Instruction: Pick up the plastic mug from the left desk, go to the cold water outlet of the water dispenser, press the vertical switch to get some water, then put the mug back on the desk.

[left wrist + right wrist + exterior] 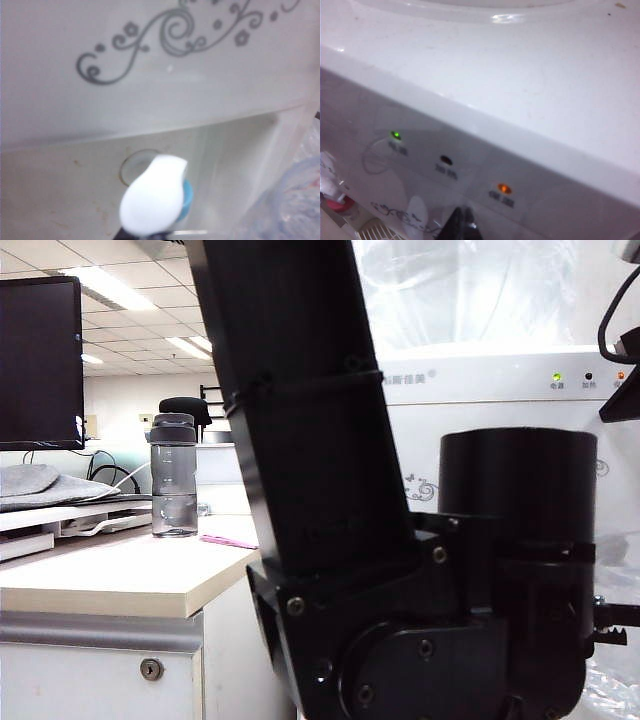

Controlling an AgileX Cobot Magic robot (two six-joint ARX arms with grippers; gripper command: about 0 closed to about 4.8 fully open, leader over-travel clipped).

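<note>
We have the left gripper point(145, 236) fingers pressed together just under the vertical switch point(152, 195) of the cold water outlet point(186, 200), apparently ready to press, while the plastic mug point(300, 200) blurs beside it. Our right gripper point(461, 224), seemingly closed, idles near the water dispenser point(520, 100) lights; their labels are unreadable.

I see the left desk point(120, 580), pale-topped; a smoky-grey bottle point(173, 476) stands upright on it, with a pink strip point(228, 540) just beside the bottle.
</note>
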